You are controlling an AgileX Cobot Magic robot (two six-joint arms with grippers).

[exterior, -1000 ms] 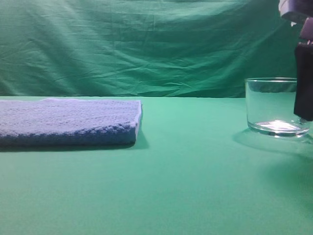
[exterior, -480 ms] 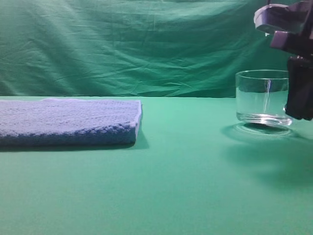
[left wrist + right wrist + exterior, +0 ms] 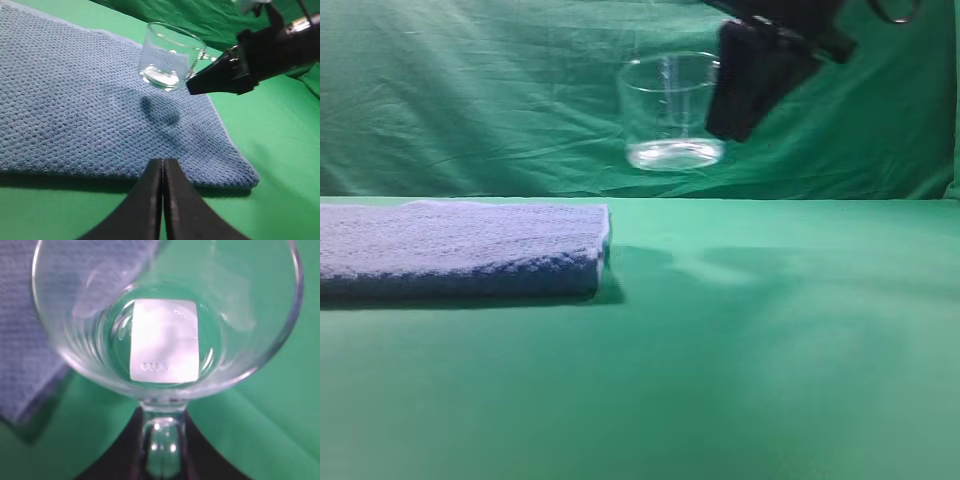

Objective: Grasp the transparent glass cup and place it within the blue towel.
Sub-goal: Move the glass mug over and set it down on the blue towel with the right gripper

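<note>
The transparent glass cup [image 3: 670,110] hangs in the air, upright, above and just right of the blue towel's [image 3: 460,245] right end. My right gripper [image 3: 745,85] is shut on the cup's looped handle [image 3: 161,440] and holds it from the right. In the right wrist view I look down into the cup [image 3: 165,315], with a white label on its base and the towel [image 3: 30,340] below at the left. In the left wrist view the cup [image 3: 167,55] hovers over the towel's [image 3: 75,110] far right part. My left gripper [image 3: 163,165] is shut and empty, low at the towel's near edge.
A green cloth covers the table [image 3: 770,350] and hangs as a backdrop [image 3: 470,90]. The cup and arm cast a shadow on the table [image 3: 720,262] right of the towel.
My right gripper has lifted the cup off the table at the right and carried it up and leftward to near the towel's right end. The towel has not moved.
</note>
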